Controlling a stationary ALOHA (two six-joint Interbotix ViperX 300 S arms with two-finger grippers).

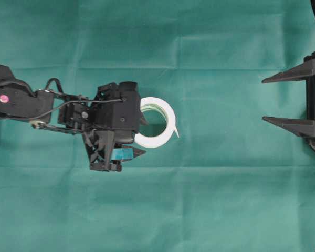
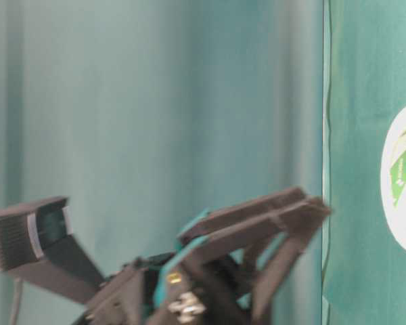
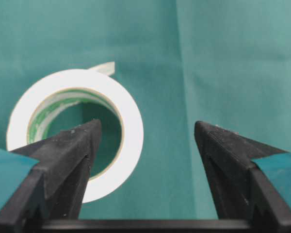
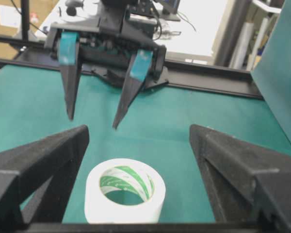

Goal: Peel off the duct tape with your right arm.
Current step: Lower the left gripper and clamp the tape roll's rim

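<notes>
The duct tape point(image 1: 158, 137) is a white roll lying flat on the green cloth, with a green-striped core point(image 4: 131, 182) and a thin loose strip end point(image 1: 176, 131) sticking out on its right. My left gripper point(image 1: 143, 136) hangs open at the roll's left side and touches nothing. In the left wrist view one finger point(image 3: 63, 160) lies over the roll's hole and the other point(image 3: 233, 160) over bare cloth. My right gripper point(image 1: 263, 100) stands open at the far right, well apart from the roll. In the right wrist view the roll point(image 4: 126, 208) sits low between its wide fingers point(image 4: 242, 170).
Green cloth point(image 1: 226, 199) covers the whole table. The left arm point(image 1: 21, 100) reaches in from the left edge. A black rail point(image 4: 208, 80) and desk clutter lie beyond the table's far side. A green backdrop point(image 4: 281, 73) stands at the right.
</notes>
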